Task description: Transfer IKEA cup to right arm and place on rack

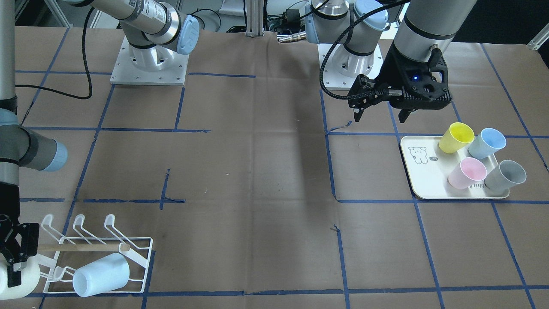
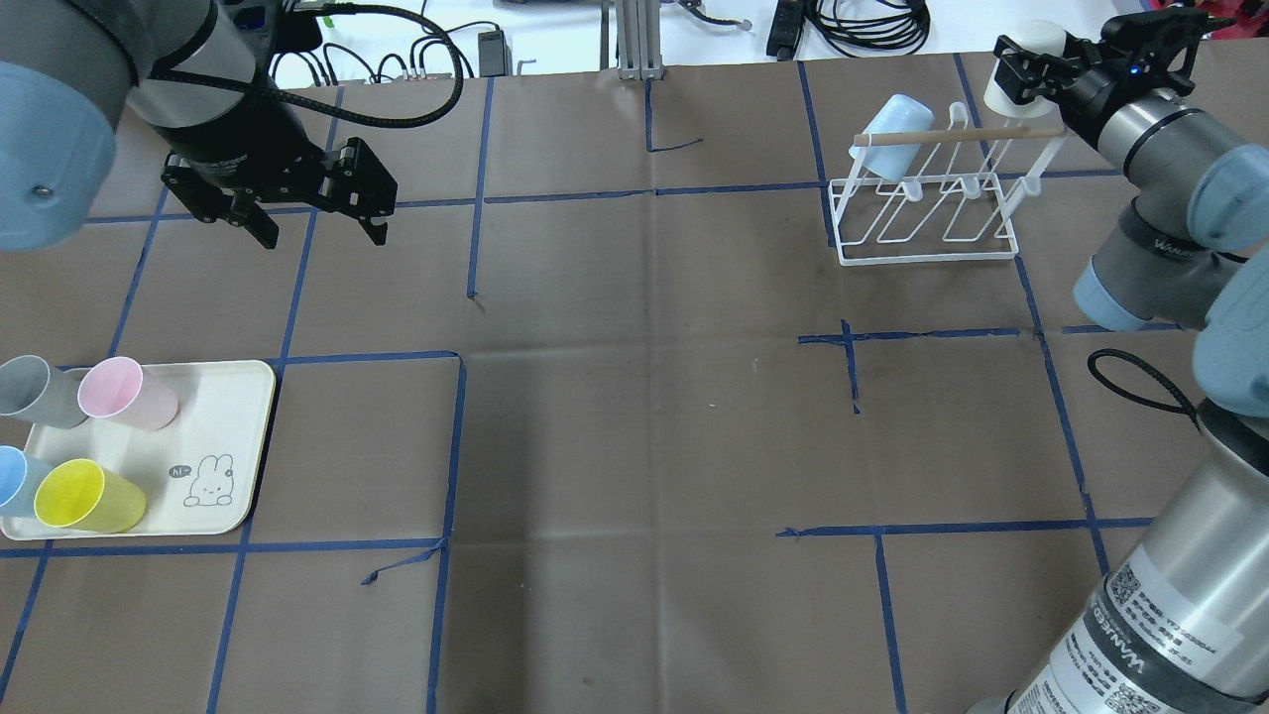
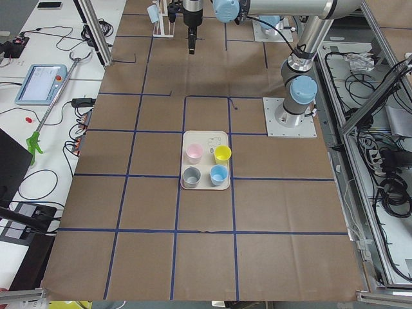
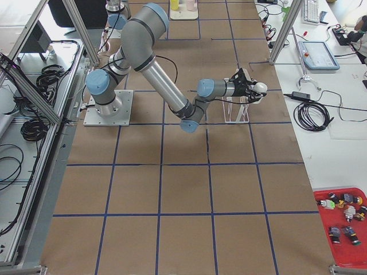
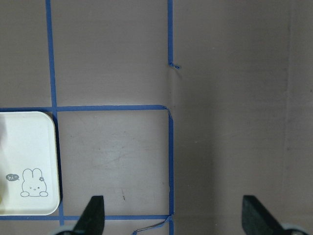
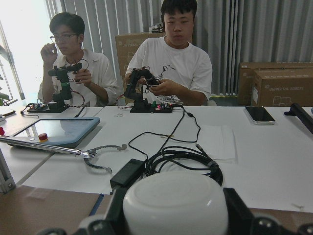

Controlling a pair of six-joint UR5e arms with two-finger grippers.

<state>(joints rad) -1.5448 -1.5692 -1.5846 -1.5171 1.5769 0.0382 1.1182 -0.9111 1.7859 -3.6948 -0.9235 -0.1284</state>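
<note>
One pale blue cup (image 1: 101, 274) lies tipped on the rack (image 1: 81, 247) in the front-facing view. At the rack's end the right gripper (image 1: 15, 264) pinches the white cup (image 1: 15, 281). The left gripper (image 1: 381, 112) hangs spread and empty near the tray (image 1: 418, 180), which carries a yellow cup (image 1: 455, 137), sky-blue cup (image 1: 487, 143), pink cup (image 1: 466, 172) and grey cup (image 1: 506, 176).

Overhead: the white cup is just beside the end prongs; we cannot tell whether it sits on one.

Exterior right: agrees.

Left wrist: fingers wide apart over the table (image 5: 220, 122).

Right wrist: cup base clamped between the jaws.

We judge the handover done, with seating and release left.
</note>
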